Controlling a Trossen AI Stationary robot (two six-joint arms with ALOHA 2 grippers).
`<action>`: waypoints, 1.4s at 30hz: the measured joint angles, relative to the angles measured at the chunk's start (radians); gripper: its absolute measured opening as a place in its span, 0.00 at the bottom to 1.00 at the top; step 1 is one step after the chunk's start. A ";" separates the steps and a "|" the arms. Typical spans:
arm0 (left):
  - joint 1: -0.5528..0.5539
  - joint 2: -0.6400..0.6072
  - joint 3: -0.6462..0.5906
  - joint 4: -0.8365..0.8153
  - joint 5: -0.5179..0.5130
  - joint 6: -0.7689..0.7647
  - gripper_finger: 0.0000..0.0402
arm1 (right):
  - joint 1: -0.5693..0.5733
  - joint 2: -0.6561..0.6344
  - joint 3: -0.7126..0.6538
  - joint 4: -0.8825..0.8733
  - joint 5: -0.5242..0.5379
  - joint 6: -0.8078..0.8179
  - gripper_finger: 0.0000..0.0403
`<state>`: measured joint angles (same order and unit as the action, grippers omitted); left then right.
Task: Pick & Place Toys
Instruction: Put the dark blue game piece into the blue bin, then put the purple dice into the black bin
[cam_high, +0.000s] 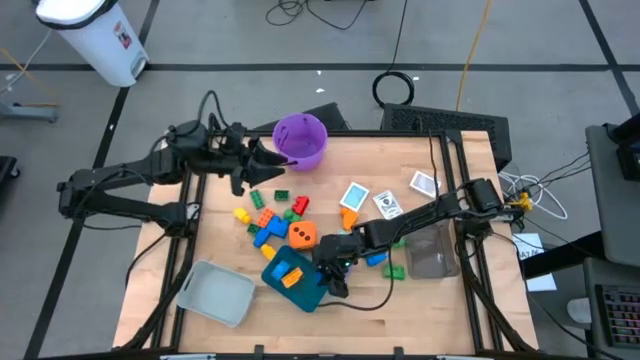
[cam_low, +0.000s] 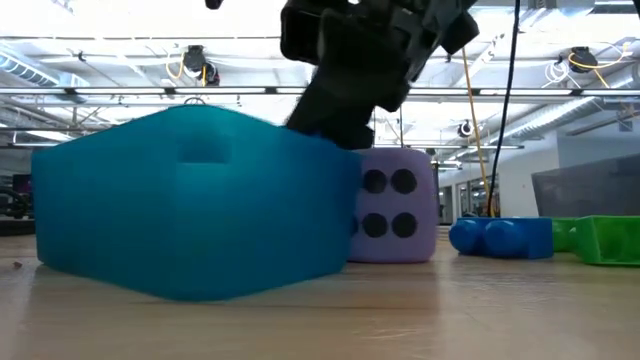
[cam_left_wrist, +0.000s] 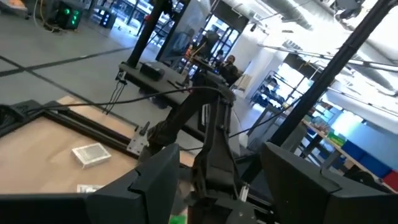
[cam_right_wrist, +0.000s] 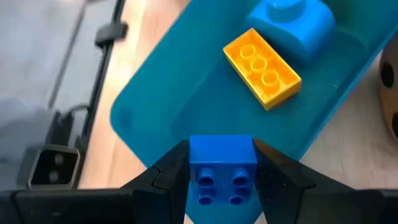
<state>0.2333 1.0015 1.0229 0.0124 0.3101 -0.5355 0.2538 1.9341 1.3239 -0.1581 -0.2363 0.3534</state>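
The right claw (cam_right_wrist: 221, 180) is clamped on a blue brick (cam_right_wrist: 221, 168) above the teal tray (cam_right_wrist: 186, 93), probably to drop it beside the yellow brick (cam_right_wrist: 262, 67), while the left claw (cam_left_wrist: 211, 180), fingers apart, waits near the purple bucket (cam_high: 300, 140) on the counter (cam_high: 460, 310).
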 joint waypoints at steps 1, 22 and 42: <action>0.000 0.003 0.000 -0.011 0.000 -0.001 0.58 | 0.001 -0.001 -0.001 -0.011 0.000 -0.007 0.34; 0.000 0.001 0.000 -0.039 -0.005 -0.013 0.58 | -0.024 -0.079 -0.008 -0.216 0.050 -0.085 0.50; -0.099 0.000 0.000 0.024 -0.015 -0.054 0.58 | -0.120 -0.233 -0.006 0.200 0.050 0.079 0.51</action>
<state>0.1339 1.0018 1.0225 0.0361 0.2953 -0.5896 0.1339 1.7011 1.3174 0.0422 -0.1859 0.4324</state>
